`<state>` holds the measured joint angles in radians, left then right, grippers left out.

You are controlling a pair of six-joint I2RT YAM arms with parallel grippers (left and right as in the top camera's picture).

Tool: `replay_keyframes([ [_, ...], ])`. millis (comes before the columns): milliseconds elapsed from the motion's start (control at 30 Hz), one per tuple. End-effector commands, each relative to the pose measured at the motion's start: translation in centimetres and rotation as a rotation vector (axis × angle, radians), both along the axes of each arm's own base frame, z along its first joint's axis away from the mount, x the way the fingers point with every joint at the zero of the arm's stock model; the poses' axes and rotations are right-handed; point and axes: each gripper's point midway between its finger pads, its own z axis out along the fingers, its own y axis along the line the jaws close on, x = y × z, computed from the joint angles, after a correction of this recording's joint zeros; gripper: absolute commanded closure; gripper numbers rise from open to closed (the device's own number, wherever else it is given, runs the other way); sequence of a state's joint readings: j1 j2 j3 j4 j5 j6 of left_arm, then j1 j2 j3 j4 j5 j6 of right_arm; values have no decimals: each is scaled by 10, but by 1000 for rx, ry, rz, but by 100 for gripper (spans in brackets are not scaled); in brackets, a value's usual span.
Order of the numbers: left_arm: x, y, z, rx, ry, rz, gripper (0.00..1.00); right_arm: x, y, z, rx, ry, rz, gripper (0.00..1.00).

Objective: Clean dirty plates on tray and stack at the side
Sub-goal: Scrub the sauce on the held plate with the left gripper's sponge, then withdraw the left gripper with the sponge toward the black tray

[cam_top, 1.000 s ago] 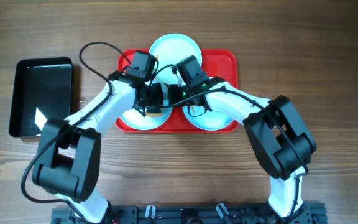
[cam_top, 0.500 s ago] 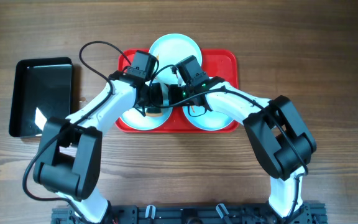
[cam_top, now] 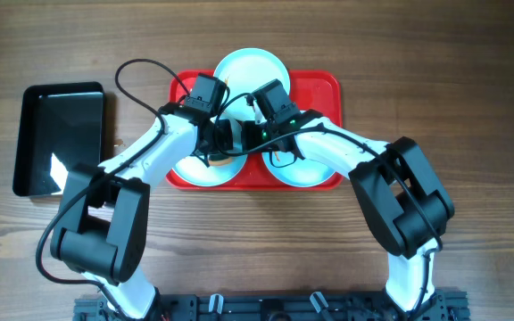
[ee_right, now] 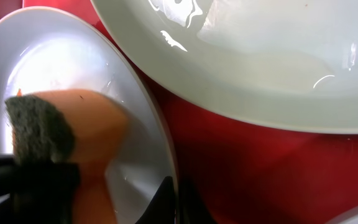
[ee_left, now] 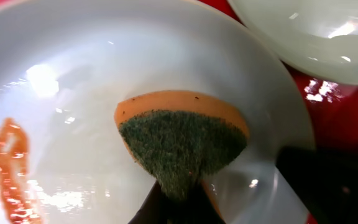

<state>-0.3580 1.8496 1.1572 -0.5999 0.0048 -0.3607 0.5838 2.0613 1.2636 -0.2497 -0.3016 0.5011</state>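
1. Since the earlier frame the left fingers have closed in on the sponge; the left arm's lower links have shifted a little in the overhead view; the right arm sits as it did.
2. Left gripper (ee_left: pixel 176 205): bottom centre of the left wrist frame; jaws pinched tight on the lower corner of the sponge (ee_left: pixel 182 140); the sponge is orange, with its dark green scouring face turned to the camera.
3. The sponge rests on the smeared plate (ee_left: pixel 73 74), which fills most of that frame; an orange-red smear (ee_left: pixel 8 168) lies at lower left, apart from the sponge.
4. Right gripper (ee_right: pixel 169 202): bottom centre of the right wrist frame; jaws closed on the rim of the smeared plate, just beside the sponge.
5. Tray (cam_top: pixel 324 89): red, upper centre of the overhead frame; the smeared plate lies in its lower left part; the second plate (cam_top: pixel 297 174) lies in its lower right part; the third plate (cam_top: pixel 250 67) overhangs its top edge.
6. Black tray (cam_top: pixel 61 134): left of the overhead frame, well apart from the red one; both lie on the wooden table (cam_top: pixel 418 53).
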Motion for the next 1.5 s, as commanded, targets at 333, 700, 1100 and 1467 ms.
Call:
replay_keyframes([
  [333, -24, 72, -26, 329, 10, 125, 96, 3, 1, -5, -12, 13, -8, 96],
  [700, -30, 124, -36, 385, 30, 248, 96, 2, 0, -1, -12, 14, -8, 96],
  [1100, -15, 136, 2, 409, -95, 298, 96, 5, 2, 3, -9, 0, -8, 96],
  [1467, -5, 109, 76, 286, -302, 280, 96, 8, 2, 10, -11, -18, -5, 96],
])
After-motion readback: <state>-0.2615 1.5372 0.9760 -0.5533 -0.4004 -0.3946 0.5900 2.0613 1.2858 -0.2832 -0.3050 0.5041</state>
